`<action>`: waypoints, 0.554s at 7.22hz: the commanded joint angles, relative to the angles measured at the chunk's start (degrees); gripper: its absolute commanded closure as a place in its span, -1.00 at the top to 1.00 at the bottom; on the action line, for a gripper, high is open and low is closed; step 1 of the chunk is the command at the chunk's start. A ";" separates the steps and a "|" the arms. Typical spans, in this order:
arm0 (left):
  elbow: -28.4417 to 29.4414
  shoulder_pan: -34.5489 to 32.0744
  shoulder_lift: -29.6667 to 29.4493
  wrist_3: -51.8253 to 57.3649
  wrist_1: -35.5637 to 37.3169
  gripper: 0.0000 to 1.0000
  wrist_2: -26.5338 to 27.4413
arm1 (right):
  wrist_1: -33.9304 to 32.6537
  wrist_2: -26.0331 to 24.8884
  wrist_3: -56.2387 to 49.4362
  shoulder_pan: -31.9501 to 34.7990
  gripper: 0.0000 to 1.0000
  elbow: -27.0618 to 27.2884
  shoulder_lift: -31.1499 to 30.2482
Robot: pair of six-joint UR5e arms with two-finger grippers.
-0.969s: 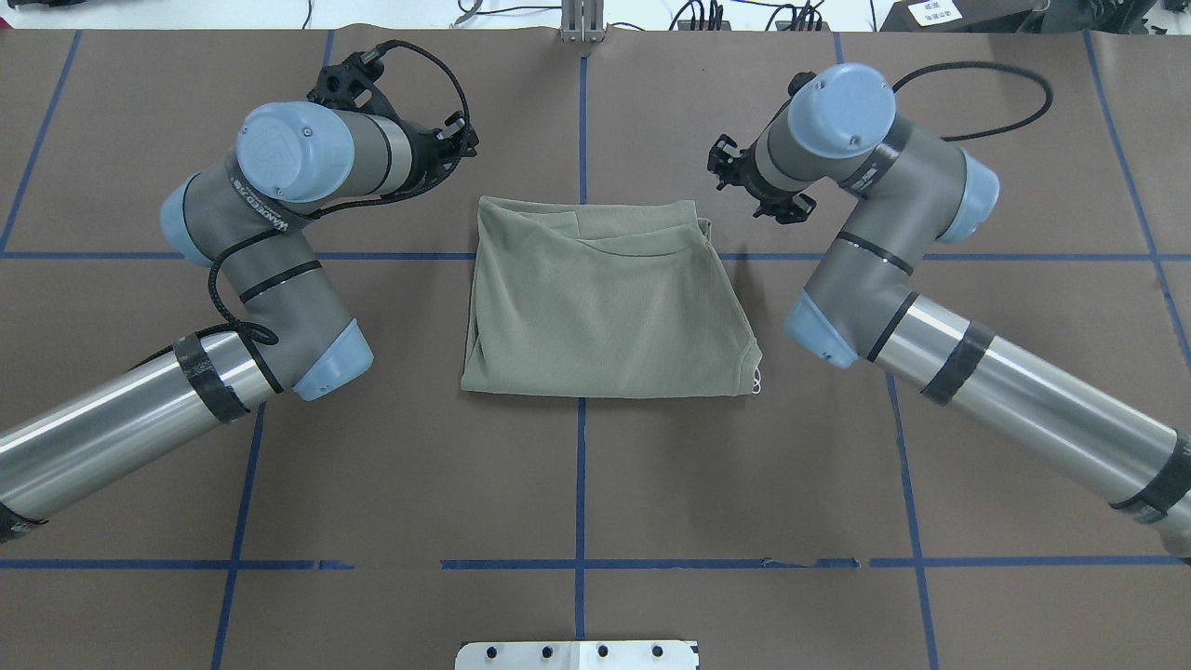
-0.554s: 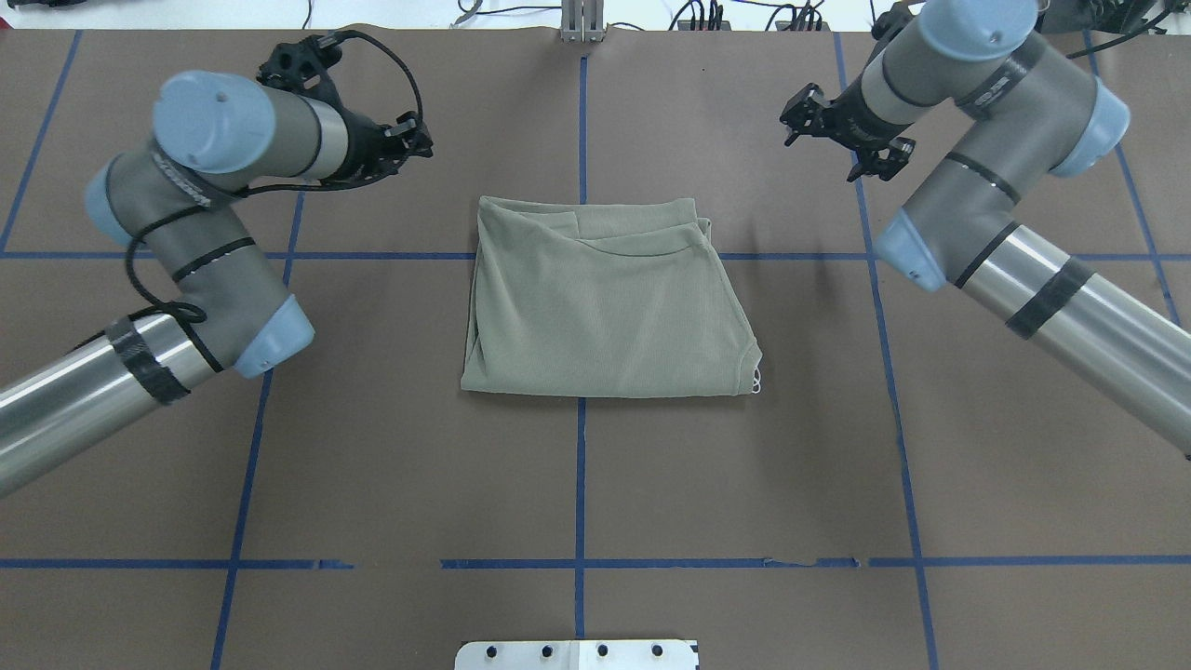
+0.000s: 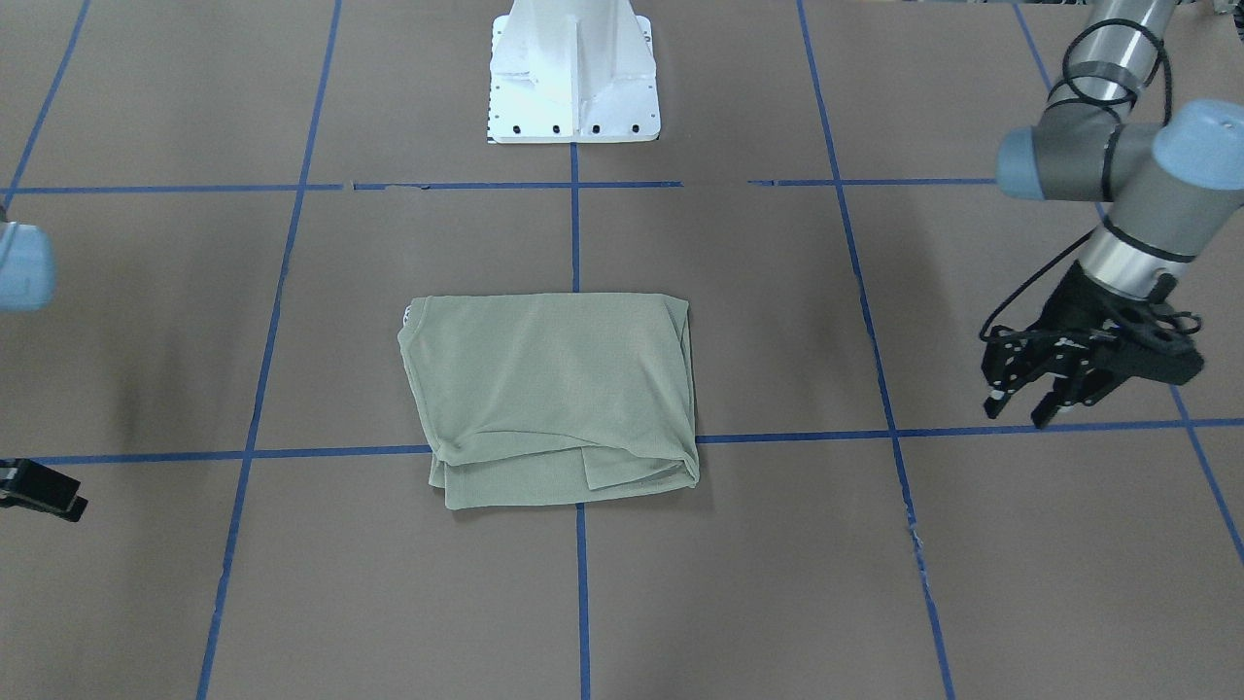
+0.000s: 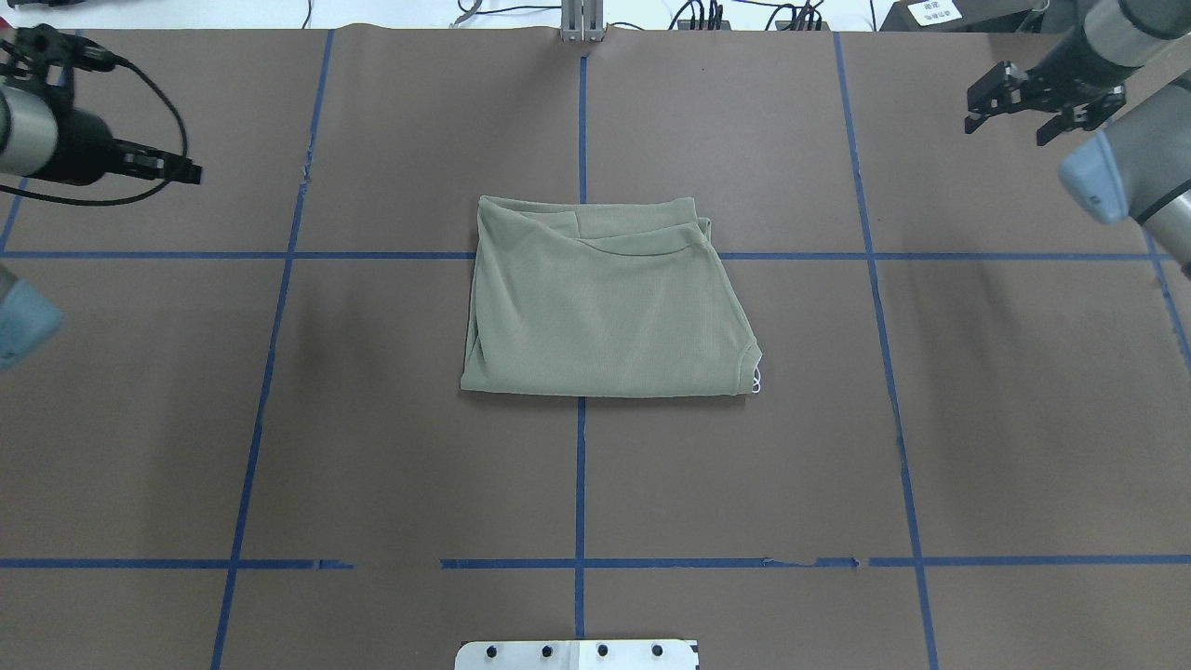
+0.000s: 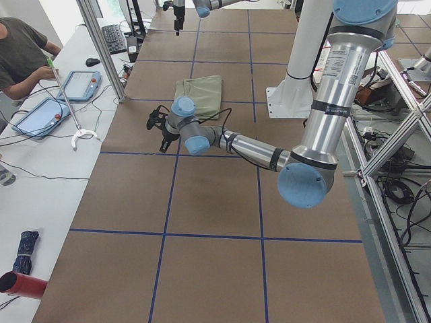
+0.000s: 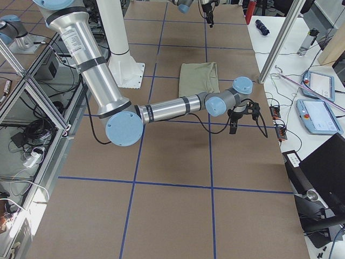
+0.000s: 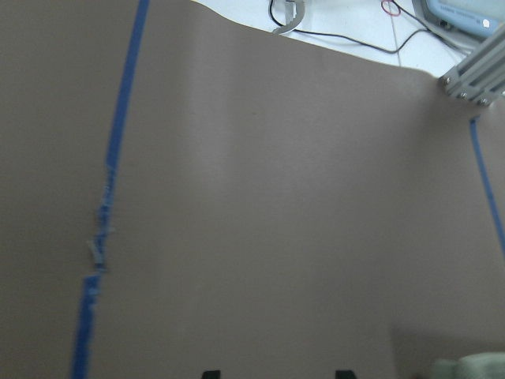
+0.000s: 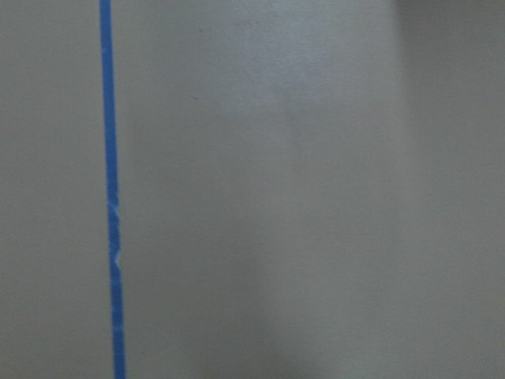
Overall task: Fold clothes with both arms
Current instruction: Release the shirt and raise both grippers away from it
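Folded into a compact rectangle, the sage-green shirt lies flat on the brown table, straight out from the white pedestal, with nothing touching it. A second ago both arms hung close beside its far corners. Now the left gripper and the right gripper have swung far out to either side of the pedestal, jaws apart and empty. The folding looks finished.
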 commanded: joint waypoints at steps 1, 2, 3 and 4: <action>-0.06 -11.66 3.60 21.66 9.52 0.23 -7.46 | -11.64 1.40 -19.86 5.11 1.00 5.12 -4.23; 0.12 -17.63 3.87 28.98 17.06 0.27 -12.02 | -14.64 1.14 -25.50 5.47 1.00 7.68 -6.69; -0.49 -20.99 3.87 30.62 24.62 0.99 -16.42 | -18.24 0.70 -27.65 5.65 1.00 9.70 -7.06; -2.15 -23.12 3.78 30.73 31.04 1.00 -17.85 | -22.54 0.52 -27.76 5.48 1.00 12.59 -7.15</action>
